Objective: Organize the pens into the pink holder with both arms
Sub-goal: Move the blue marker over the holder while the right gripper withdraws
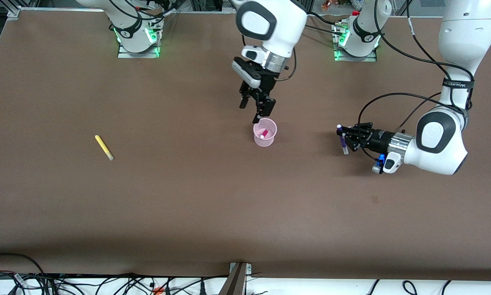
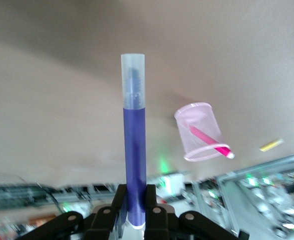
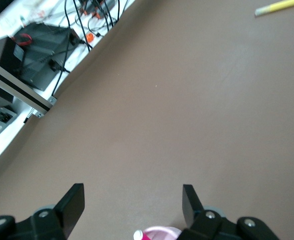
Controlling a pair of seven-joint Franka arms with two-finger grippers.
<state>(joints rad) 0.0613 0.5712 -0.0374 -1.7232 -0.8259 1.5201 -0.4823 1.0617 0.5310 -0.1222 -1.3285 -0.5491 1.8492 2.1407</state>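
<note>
Cup stands upright near the table's middle, with the pink pen already leaning inside it, pale tip up near the rim. Right gripper hangs high above the cup, its fingers spread wide and holding nothing; the right wrist view shows bare table between them and the cup's rim at the edge.

Left gripper is well up over the table toward the left arm's end, well apart from the cup, closed on the purple pen, which it holds about upright by one end, most of its length sticking out clear of the fingers.

Yellow pen lies flat on the table toward the right arm's end. No green pen shows.

To my judgement, the step in hand is bringing the purple pen to the cup. Doing it well likely means the right arm clearing away first, so the two do not meet over the rim. The pen should come in above the rim, held upright, over the open part beside the pink pen. Release low, since the light cup could tip if knocked.
</note>
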